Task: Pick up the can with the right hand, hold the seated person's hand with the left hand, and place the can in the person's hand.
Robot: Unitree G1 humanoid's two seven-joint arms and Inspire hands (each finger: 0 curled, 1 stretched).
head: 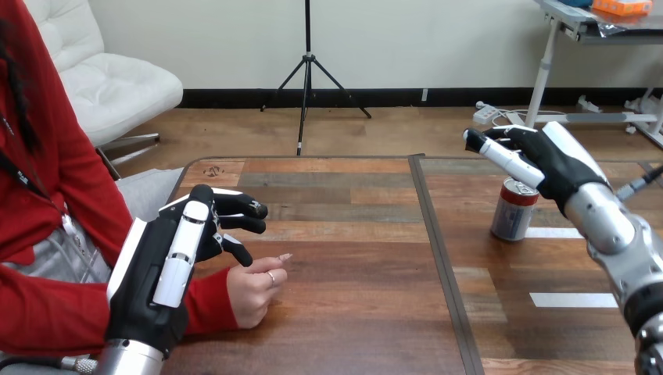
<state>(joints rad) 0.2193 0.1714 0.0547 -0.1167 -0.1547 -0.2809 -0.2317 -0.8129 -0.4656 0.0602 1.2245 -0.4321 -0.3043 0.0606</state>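
Can (514, 209): upright on the right part of the table (352, 312), beside a white tape strip (553, 232).
Right hand (547, 160): just over the can's top, fingers stretched wide, gripping nothing; contact unclear.
Person's hand (254, 291): loosely closed, resting on the table's left part.
Left hand (168, 262): above the red sleeve (209, 301), fingers loosely bent, holding nothing.

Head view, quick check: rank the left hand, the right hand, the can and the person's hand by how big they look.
1. left hand, enlarged by being close to the camera
2. right hand
3. person's hand and can: they look alike, so not ranked
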